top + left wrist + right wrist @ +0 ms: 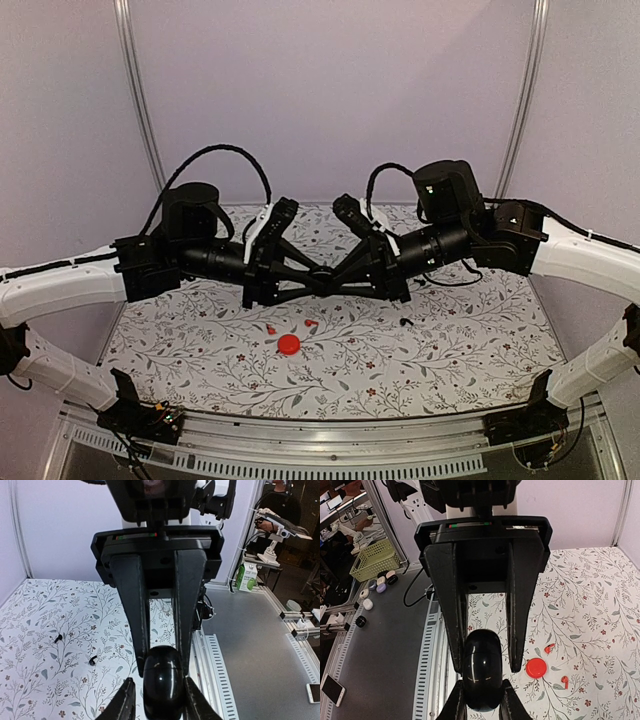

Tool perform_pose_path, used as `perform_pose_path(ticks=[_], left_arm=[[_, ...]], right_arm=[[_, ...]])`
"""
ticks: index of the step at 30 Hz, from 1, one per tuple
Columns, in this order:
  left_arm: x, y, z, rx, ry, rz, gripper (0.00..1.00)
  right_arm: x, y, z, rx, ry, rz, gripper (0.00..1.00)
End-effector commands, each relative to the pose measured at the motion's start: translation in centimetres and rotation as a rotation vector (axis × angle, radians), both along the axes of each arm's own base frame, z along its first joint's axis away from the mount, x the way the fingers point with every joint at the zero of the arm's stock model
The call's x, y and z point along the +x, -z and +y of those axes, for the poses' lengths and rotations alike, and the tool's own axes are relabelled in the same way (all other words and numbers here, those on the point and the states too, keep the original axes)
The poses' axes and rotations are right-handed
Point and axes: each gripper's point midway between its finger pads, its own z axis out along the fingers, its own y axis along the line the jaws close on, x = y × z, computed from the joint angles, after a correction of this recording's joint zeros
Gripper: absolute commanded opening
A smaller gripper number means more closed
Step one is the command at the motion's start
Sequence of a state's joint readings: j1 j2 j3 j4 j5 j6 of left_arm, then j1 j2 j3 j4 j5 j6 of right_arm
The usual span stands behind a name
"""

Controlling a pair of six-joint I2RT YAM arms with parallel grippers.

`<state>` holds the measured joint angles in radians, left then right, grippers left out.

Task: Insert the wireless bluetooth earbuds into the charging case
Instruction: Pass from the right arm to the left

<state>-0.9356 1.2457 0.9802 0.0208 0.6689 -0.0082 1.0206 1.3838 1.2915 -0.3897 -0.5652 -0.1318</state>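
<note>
Pale lilac walls close in a table (470, 350) covered with a floral print, and above its middle your two arms meet nose to nose. Between them hangs a glossy black charging case (481, 667), oval and lifted off the table. Your right fingers (457, 705) are clamped on it, one against each side. Your left fingers (125, 705) flank the same case from the opposite direction and sit close to both of its sides. You cannot tell from either wrist view whether they press on it or stand just off it. The earbuds you can see all lie loose on the table. The two red earbuds (549, 648) rest near the middle, nearer to you than the fingers. A round red case (536, 668) lies flat just on the near side of them, one bud off its far left and one off its far right, neither touching it. The two black earbuds (58, 638) lie right of the middle, apart from each other and well apart from the red ones.
</note>
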Motion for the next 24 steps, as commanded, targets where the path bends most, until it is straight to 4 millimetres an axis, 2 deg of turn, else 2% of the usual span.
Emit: perform_pose_path(ticks=[1, 8, 10, 16, 21, 22, 24], left_arm=[[-0.01, -0.24, -0.15, 0.004, 0.004, -0.003, 0.31], [-0.29, -0.16, -0.02, 0.004, 0.013, -0.001, 0.25], [-0.41, 0.50, 0.19, 0.030, 0.018, 0.001, 0.26], [-0.36, 0.69, 0.43, 0.040, 0.006, -0.004, 0.27], [-0.47, 0.27, 0.43, 0.024, 0.011, -0.012, 0.16], [-0.48, 0.16, 0.42, 0.021, 0.011, -0.013, 0.15], [-0.47, 0.07, 0.41, 0.020, 0.011, -0.013, 0.22]], right_arm=[[0.18, -1.64, 0.19, 0.033, 0.003, -0.028, 0.00], [0.13, -1.61, 0.16, 0.031, 0.001, -0.027, 0.00], [0.14, -1.61, 0.12, 0.031, 0.003, -0.027, 0.00], [0.11, -1.55, 0.03, 0.026, 0.005, -0.023, 0.00], [0.06, -1.40, 0.12, 0.025, -0.001, -0.019, 0.00], [0.06, -1.46, 0.15, 0.027, -0.002, -0.021, 0.00], [0.07, -1.41, 0.14, 0.025, -0.002, -0.021, 0.00]])
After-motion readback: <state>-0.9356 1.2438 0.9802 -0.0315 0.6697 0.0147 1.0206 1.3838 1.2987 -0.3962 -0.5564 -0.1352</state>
